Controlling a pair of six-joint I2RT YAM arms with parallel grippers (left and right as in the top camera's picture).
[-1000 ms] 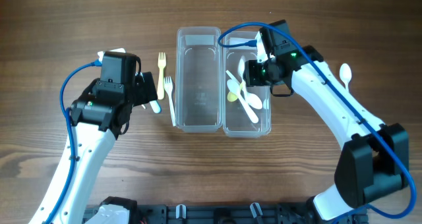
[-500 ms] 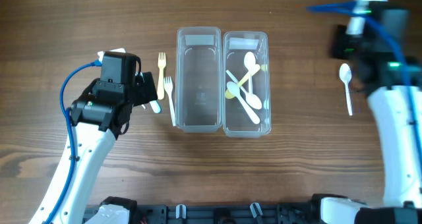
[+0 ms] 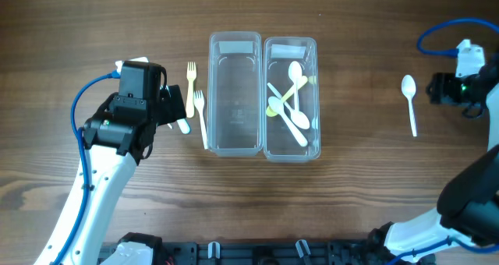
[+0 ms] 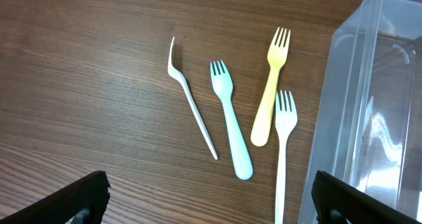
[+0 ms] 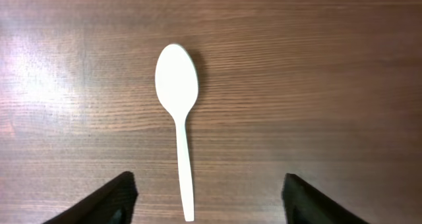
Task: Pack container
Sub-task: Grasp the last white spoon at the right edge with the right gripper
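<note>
Two clear containers stand side by side mid-table: the left one [image 3: 234, 93] is bare, the right one [image 3: 310, 140] holds several white and yellow spoons [image 3: 293, 113]. Forks lie left of them: white bent [image 4: 191, 112], blue [image 4: 232, 132], yellow [image 4: 267, 99] and white [image 4: 282, 158]. My left gripper [image 4: 208, 201] is open and empty over these forks. A white spoon [image 5: 178, 118] lies on the wood at the far right [image 3: 410, 101]. My right gripper [image 5: 208, 197] is open and empty, fingers either side of its handle end.
The container's clear wall [image 4: 356, 112] stands at the right of the left wrist view. The wooden table [image 3: 366, 187] runs all around. A black rail [image 3: 257, 253] lies along the front edge.
My right arm has swung from over the right container to the far right of the table, ending beside the lone white spoon. The left arm has not moved.
</note>
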